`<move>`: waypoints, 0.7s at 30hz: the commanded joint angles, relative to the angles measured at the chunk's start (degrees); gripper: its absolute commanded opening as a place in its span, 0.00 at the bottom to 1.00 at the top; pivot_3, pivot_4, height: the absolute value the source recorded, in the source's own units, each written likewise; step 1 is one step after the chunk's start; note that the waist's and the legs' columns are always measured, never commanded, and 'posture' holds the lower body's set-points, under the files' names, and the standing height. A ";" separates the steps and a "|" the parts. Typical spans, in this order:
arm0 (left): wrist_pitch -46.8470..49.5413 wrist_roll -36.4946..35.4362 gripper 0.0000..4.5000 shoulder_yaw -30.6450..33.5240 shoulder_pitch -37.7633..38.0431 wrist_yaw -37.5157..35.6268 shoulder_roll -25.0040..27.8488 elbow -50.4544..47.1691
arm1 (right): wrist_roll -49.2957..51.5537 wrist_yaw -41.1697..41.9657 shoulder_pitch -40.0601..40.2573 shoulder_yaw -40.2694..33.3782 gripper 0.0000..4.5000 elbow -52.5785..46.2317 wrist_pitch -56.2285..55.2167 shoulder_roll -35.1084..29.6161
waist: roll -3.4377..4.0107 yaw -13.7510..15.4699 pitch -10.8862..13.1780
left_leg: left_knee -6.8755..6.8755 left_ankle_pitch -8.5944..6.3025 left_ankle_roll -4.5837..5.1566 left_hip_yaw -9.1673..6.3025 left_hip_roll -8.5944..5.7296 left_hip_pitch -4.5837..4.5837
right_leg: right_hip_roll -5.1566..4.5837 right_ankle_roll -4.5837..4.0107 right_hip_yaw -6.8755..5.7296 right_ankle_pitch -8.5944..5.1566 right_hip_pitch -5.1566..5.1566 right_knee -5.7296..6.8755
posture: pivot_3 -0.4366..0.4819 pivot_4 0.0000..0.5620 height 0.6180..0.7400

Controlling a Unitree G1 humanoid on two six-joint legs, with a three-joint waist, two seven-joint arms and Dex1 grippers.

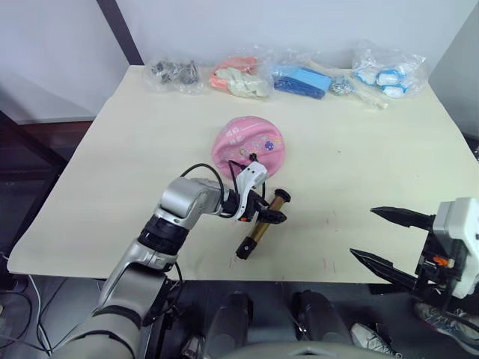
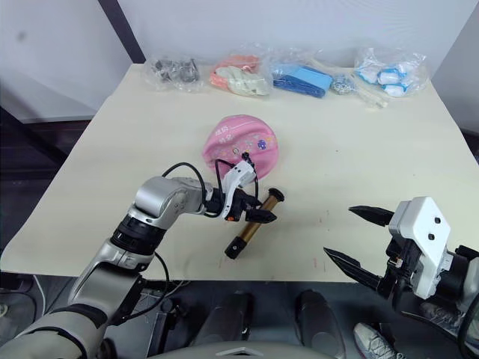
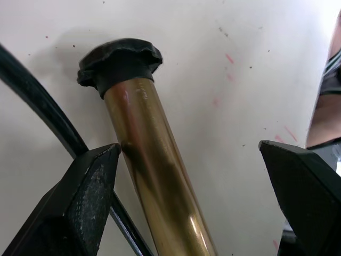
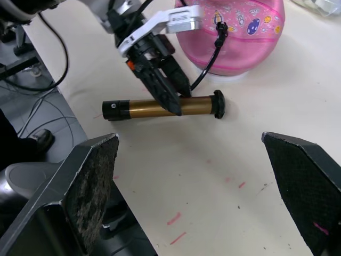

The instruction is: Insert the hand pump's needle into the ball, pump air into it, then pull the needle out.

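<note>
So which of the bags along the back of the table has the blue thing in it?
The third bag from the robot's left, between the pink-and-cream bag and the white-and-blue one.

One sagging pink rubber ball (image 1: 248,146) with small printed pictures lies on the one cream table (image 1: 120,179). One hand pump (image 1: 262,226) with a gold-brass barrel and black end caps lies near it. Four clear plastic bags of assorted items (image 1: 303,78) line the far edge. Two black-fingered grippers are in view, left (image 1: 271,213) and right (image 1: 389,238).
</note>
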 commanded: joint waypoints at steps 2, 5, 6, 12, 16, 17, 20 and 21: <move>3.77 1.43 0.99 -1.77 -2.77 0.67 0.11 1.10 | 0.99 -0.81 -0.18 -0.08 1.00 -1.49 -1.51 -0.85 | 0.00 -0.11 0.00 | 0.00 0.00 0.00 0.01 0.00 0.01 | 0.01 0.00 0.01 0.00 0.00 0.02 | 0.48 0.27 1.00; 5.79 1.85 0.99 -3.67 -4.58 0.21 -0.02 1.95 | 1.13 -1.13 -0.43 0.26 1.00 -1.42 -1.70 -0.99 | 0.00 -0.03 0.00 | 0.00 0.00 0.00 0.01 0.00 0.02 | 0.01 0.00 0.01 0.00 0.00 0.02 | 0.48 0.27 1.00; 5.82 1.97 0.99 -3.84 -4.98 0.20 -0.32 2.45 | 1.10 -1.23 -0.51 0.39 1.00 -1.40 -1.73 -1.03 | 0.00 -0.03 0.00 | 0.01 0.00 0.00 0.01 0.00 0.01 | 0.00 0.00 0.01 0.00 0.00 0.02 | 0.48 0.27 1.00; 4.84 3.38 0.99 -6.02 -7.25 -0.11 -1.85 6.00 | 1.48 -2.09 -0.61 0.73 1.00 -1.68 -1.77 -1.16 | 0.00 -0.03 0.00 | 0.01 0.00 0.00 0.01 0.00 0.01 | 0.00 0.00 0.01 0.00 0.00 0.02 | 0.48 0.27 1.00; 4.24 4.06 0.99 -6.39 -8.04 -0.93 -2.53 7.59 | 2.00 -2.61 -0.27 0.81 1.00 -1.71 -1.99 -1.50 | -0.01 -0.05 -0.01 | 0.02 0.00 0.00 0.01 0.00 0.01 | 0.00 0.00 0.02 0.00 0.00 0.02 | 0.48 0.27 1.00; 4.28 4.16 0.99 -6.45 -8.20 -1.14 -2.61 7.87 | 2.12 -2.74 -0.17 0.79 1.00 -1.71 -2.06 -1.59 | -0.01 -0.06 -0.01 | 0.02 0.00 0.00 0.02 0.00 0.01 | 0.00 0.00 0.03 0.00 0.00 0.02 | 0.48 0.27 1.00; 3.59 4.44 0.81 -6.63 -8.24 -1.75 -2.65 8.18 | 2.31 -2.94 0.37 0.65 1.00 -1.71 -2.32 -1.90 | -0.01 -0.05 -0.01 | 0.02 0.00 0.00 0.02 0.00 0.01 | 0.00 0.00 0.03 0.00 0.00 0.02 | 0.48 0.27 1.00; 3.40 4.53 0.73 -6.72 -8.16 -1.99 -2.61 8.13 | 2.40 -3.03 0.49 0.62 1.00 -1.71 -2.41 -1.99 | -0.01 -0.04 -0.01 | 0.02 0.00 0.00 0.02 0.00 0.01 | 0.00 0.00 0.03 0.00 0.00 0.02 | 0.48 0.27 1.00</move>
